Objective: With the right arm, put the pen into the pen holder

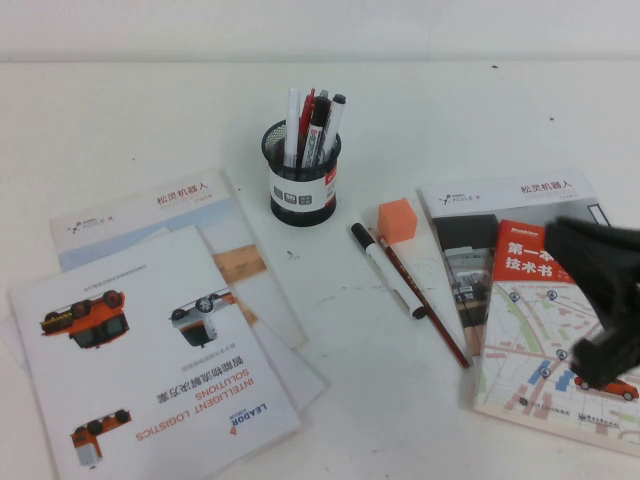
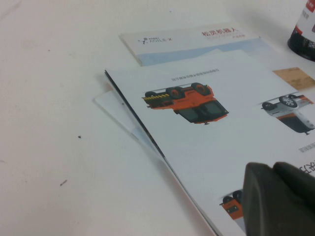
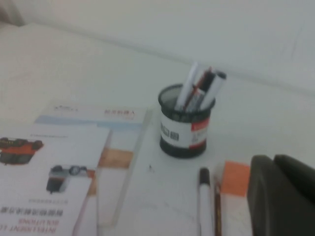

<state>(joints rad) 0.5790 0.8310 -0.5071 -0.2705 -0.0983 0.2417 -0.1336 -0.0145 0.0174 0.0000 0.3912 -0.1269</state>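
The pen point(image 1: 387, 270), a thick white marker with a black cap, lies on the table in front of the pen holder point(image 1: 303, 175), a black mesh cup with a white label band and several pens in it. My right gripper point(image 1: 560, 240) hovers over the book at the right, to the right of the pen and apart from it, shut and empty. In the right wrist view the pen point(image 3: 203, 201) lies before the shut right gripper point(image 3: 280, 196), with the holder point(image 3: 184, 130) beyond. My left gripper point(image 2: 280, 201) is shut above a car brochure point(image 2: 206, 142).
A thin dark-red stick pen point(image 1: 425, 305) lies right beside the marker. An orange cube point(image 1: 396, 220) sits by the marker's cap. A map book point(image 1: 540, 300) lies at the right. Brochures point(image 1: 150, 340) are stacked at the left.
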